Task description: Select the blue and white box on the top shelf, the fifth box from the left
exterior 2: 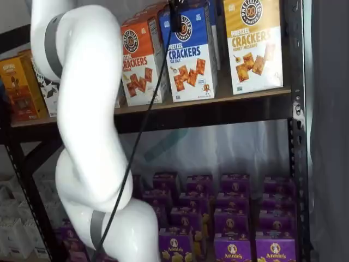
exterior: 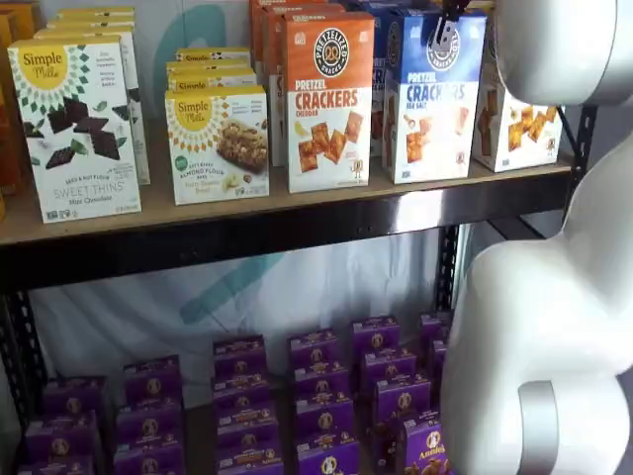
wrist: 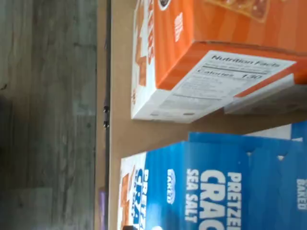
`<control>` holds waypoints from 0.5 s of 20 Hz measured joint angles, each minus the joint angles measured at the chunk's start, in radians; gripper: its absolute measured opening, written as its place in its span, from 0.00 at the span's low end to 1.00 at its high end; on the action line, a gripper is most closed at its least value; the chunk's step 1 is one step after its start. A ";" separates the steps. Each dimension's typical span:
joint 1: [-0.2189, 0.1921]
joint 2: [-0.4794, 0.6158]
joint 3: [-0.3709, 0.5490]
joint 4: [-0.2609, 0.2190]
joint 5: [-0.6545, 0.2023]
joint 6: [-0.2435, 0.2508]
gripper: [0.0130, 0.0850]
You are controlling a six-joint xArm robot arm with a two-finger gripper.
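Note:
The blue and white box [exterior: 435,99] [exterior 2: 191,54] stands upright on the top shelf [exterior: 247,233] [exterior 2: 218,112], between an orange cheddar cracker box [exterior: 328,99] [exterior 2: 139,60] and a yellow-topped box [exterior 2: 253,43]. In both shelf views my gripper [exterior: 448,22] [exterior 2: 175,15] hangs at the upper edge of the picture in front of the blue box's top, open, with nothing in it. A black cable runs down beside it. The wrist view looks down on the blue box's top [wrist: 201,187] and the orange box [wrist: 216,48] on the tan board [wrist: 120,96].
More boxes stand behind each front box. Simple Mills boxes [exterior: 79,129] [exterior: 218,139] fill the shelf's left part. Several purple boxes [exterior: 316,396] sit on the lower shelf. My white arm [exterior: 554,297] [exterior 2: 87,136] stands before the shelves. A black upright [exterior 2: 297,109] is at the right.

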 joint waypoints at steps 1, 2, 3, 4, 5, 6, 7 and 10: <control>0.005 0.003 -0.004 -0.011 0.011 0.002 1.00; 0.009 0.005 -0.006 -0.019 0.017 0.003 1.00; 0.012 0.006 -0.008 -0.025 0.023 0.004 1.00; 0.014 0.006 -0.009 -0.029 0.028 0.005 1.00; 0.017 0.007 -0.010 -0.035 0.032 0.006 1.00; 0.020 0.005 -0.007 -0.040 0.033 0.007 1.00; 0.023 0.002 -0.003 -0.047 0.034 0.008 1.00; 0.032 -0.005 0.008 -0.060 0.036 0.012 1.00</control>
